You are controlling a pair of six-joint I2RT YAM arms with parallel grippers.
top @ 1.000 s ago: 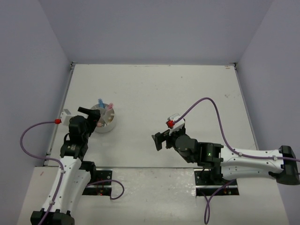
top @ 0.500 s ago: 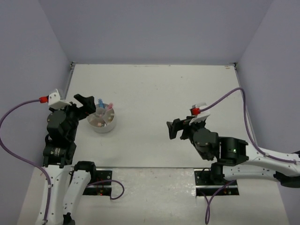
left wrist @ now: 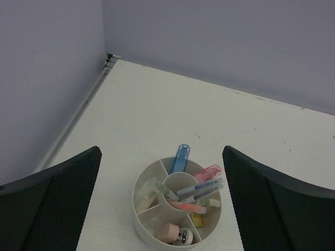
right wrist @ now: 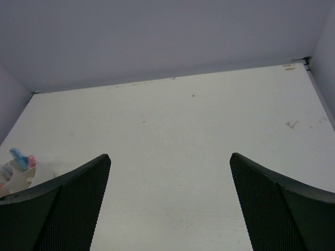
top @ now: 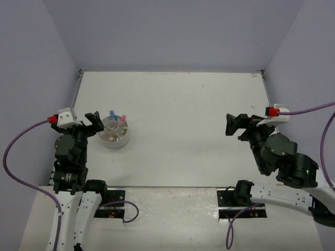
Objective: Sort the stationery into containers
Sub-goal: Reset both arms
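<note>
Left arm (top: pixel 69 162) stands at the lower left of the top view, folded, its wrist raised near the left edge. The left tool (top: pixel 90 121) points up-frame and a touch right, jaws spread wide, gripping nothing. At the lower right, the right arm (top: pixel 285 162) sits tucked in. The right tool (top: pixel 236 124) aims up-frame, jaws wide apart too and empty. In both wrist views, black mesh-faced fingers (left wrist: pixel 57 201) fill the lower corners.
</note>
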